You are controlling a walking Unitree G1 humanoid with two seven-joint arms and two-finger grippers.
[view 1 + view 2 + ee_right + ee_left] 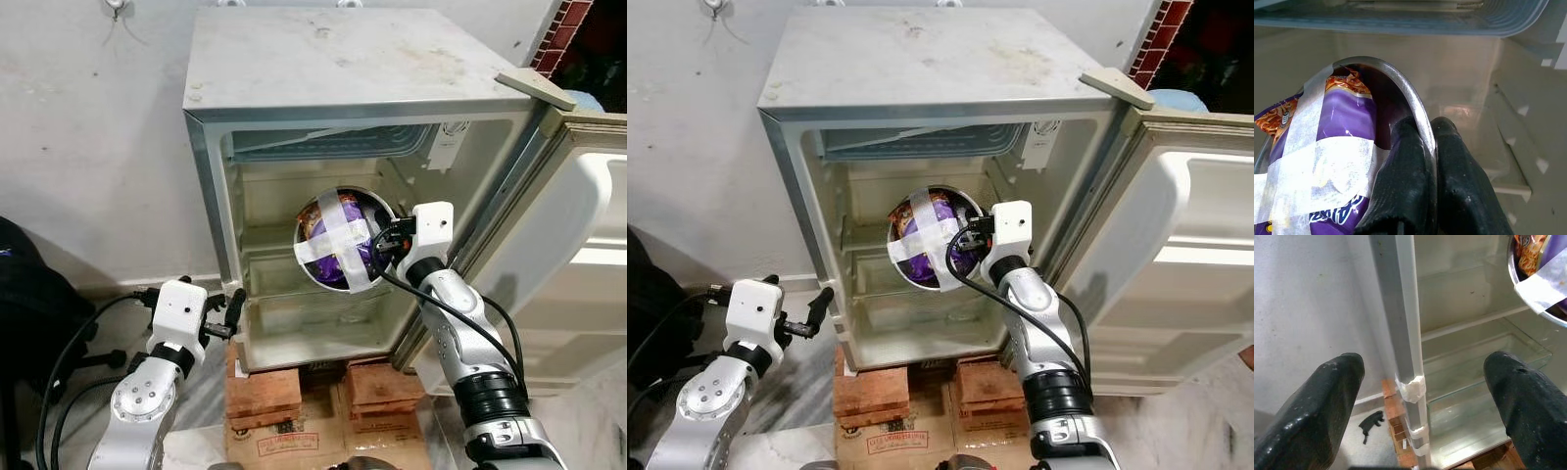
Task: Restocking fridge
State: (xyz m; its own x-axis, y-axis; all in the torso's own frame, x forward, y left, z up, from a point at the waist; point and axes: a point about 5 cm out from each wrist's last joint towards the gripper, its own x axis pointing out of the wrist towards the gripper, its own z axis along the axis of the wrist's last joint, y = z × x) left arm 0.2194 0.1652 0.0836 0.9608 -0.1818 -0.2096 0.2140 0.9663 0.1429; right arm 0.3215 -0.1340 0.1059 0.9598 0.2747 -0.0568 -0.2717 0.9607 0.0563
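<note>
Half inside the fridge (333, 59) already: held the steel bowl (318, 274) in the open compartment, at the level of the middle shelf, above the glass shelf (1488, 357) and touching none of it. Pinched the bowl by its rim with the right gripper (1428, 134), one of the fingers (1405, 186) inside the wall and the other outside, closed tight on the thin metal. Probably gripped there for want of any handle, and for keeping the wrist outside the cabinet during the reach.

Carried the bowl tipped up on edge, mouth turned toward the head camera, not level. Trusted the white tape (338, 240), crossed over the mouth, to hold the purple snack packet (1347, 122) in place despite the tilt — likely the reason for taping at all.

Left the door (578, 225) swung wide on the robot's right, clear of the working arm. Parked the left gripper (230, 315) low beside the cabinet's left front edge, fingers spread wide, grasping nothing, just apart from the frame. Seemingly waiting out of the way rather than steadying anything. Stood the fridge itself on brick-red blocks (265, 387) over flattened cardboard (294, 441).

Judged the placing step to be under way and not yet finished — needed next a levelling of the bowl and a lowering onto a shelf before letting go. Risked a slip of the rim between the pads, given too quick a turn.
</note>
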